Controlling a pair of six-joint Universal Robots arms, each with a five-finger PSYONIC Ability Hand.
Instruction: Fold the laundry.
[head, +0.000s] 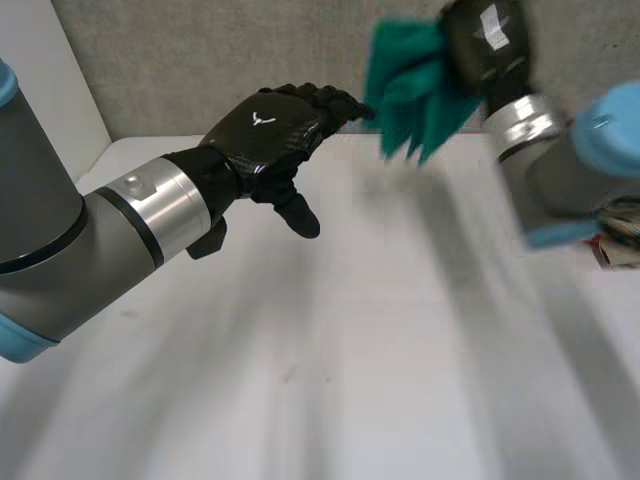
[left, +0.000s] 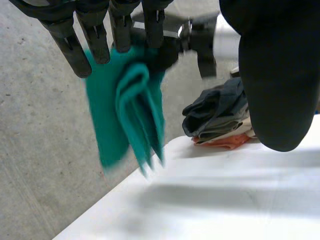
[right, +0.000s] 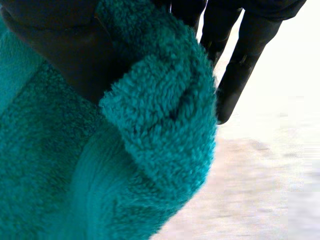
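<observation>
Towel (head: 415, 85) hangs clamped by fingers of right hand (head: 487, 40); left hand (head: 265, 125) fingers apart.

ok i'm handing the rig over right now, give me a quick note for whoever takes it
Right hand: shut on the teal terry towel, which hangs bunched in the air above the white table.
Left hand: open, fingers straight, stretched toward the towel, holding nothing.
A heap of dark grey, beige and orange clothes sits at the table's edge on the right arm's side.
Done: towel is off the table.
Left: lay it flat, fold it, then work through the heap; nothing is folded yet.
</observation>
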